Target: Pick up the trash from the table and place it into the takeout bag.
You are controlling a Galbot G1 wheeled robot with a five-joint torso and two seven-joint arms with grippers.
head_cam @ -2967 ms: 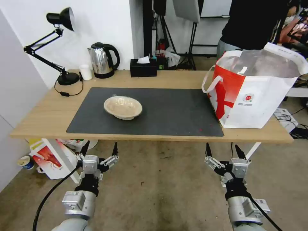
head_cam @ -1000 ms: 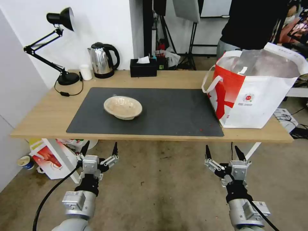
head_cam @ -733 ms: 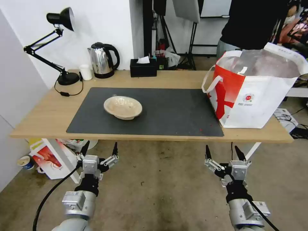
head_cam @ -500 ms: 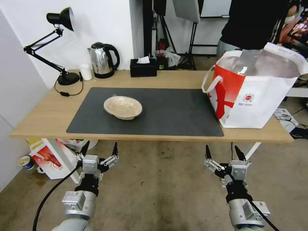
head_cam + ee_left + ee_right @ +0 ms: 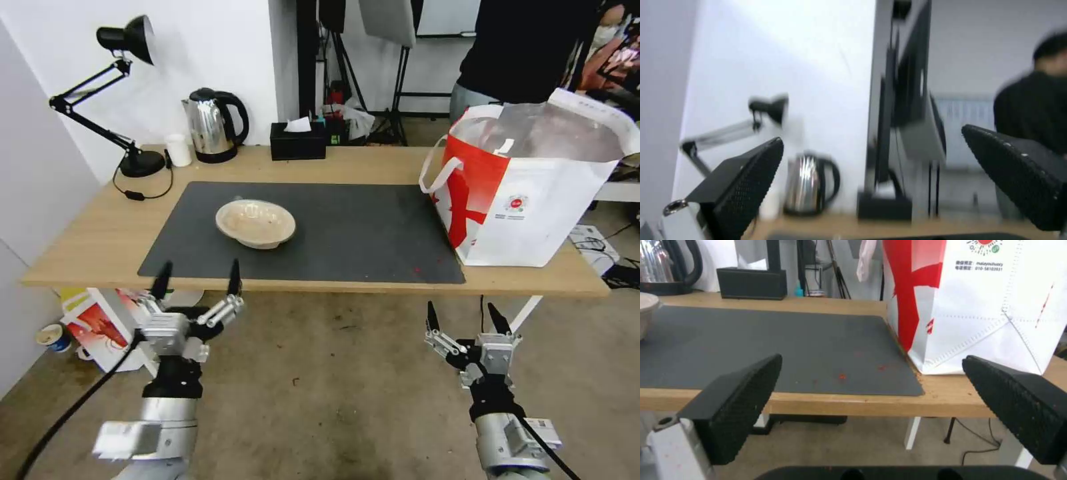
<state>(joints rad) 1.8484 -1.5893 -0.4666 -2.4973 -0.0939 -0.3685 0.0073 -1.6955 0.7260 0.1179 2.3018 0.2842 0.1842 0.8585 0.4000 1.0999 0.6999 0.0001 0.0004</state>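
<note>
Clerk: Trash, one item on view: shallow beige paper bowl (image 5: 256, 223), resting on the dark grey mat (image 5: 347, 230) toward its left half, on the light-wood table (image 5: 87, 247)

Checker: Takeout bag?

Clerk: Takeout bag (image 5: 527, 183), white and red, foil-lined, mouth open, upright at the table's right end, touching the mat's right edge, well apart from the bowl

Checker: Grippers?

Clerk: Left gripper (image 5: 198, 279), fingers spread wide, empty, at the table's front edge below the bowl. Right gripper (image 5: 464, 316), fingers spread wide, empty, lower, in front of the table under the bag

Checker: Sundries?

Clerk: Desk lamp (image 5: 120, 80), kettle (image 5: 213, 127), black tissue box (image 5: 298, 140), along the far edge
</note>
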